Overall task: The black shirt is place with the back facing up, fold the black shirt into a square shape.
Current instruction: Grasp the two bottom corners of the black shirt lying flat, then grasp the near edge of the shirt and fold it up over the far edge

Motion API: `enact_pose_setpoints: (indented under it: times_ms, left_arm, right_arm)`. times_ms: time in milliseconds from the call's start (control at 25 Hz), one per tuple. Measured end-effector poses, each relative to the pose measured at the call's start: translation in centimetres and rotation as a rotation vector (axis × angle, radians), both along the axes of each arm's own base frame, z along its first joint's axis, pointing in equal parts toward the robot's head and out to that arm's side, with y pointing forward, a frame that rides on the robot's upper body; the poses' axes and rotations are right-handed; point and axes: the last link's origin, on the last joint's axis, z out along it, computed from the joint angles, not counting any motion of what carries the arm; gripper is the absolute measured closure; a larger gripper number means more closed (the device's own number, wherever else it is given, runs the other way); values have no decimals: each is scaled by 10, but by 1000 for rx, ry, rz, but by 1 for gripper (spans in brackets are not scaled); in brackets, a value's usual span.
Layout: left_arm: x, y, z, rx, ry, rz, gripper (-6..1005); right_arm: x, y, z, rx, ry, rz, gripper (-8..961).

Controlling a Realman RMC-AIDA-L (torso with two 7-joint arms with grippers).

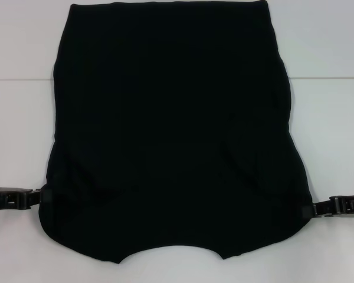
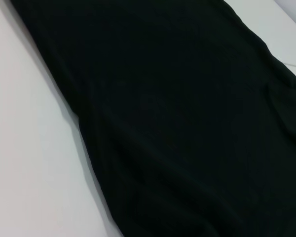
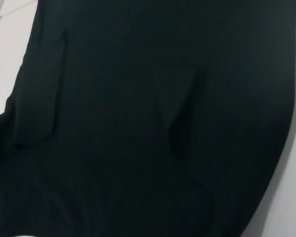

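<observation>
Shirt [image 1: 171,135] — black, soft, limp, sleeves already folded in — lies flat mid-table [image 1: 324,41]; left gripper [image 1: 38,197] and right gripper [image 1: 310,209] at its near side edges, claw state unclear — grab near corners.

No readable txt or labels anywhere.

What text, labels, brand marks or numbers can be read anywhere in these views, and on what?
None: no view shows readable text.
The black shirt: plain fabric, no print or tag showing.
The left gripper and right gripper, at the shirt's side edges near the robot: no legible marking.
The white table: bare, no signs.
</observation>
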Motion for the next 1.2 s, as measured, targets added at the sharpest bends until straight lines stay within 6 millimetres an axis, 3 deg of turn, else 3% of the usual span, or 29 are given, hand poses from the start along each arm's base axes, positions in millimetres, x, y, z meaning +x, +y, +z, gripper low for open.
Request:
enact_pose_setpoints:
  times_ms: [120,360,760,1200]
  left_arm:
    - [-1,0,-1,0,0,3,929]
    - [3,-2,-1,-10,-25,-9,926]
    - [10,-30,14,-43,-189,-44,921]
    - [22,-62,10,-165,-313,-109,915]
  right_arm:
    - [2,-1,-1,6,-4,-2,776]
    - [6,-3,4,46,17,19,893]
    - [27,-35,25,97,99,45,892]
    - [52,-92,43,97,141,69,893]
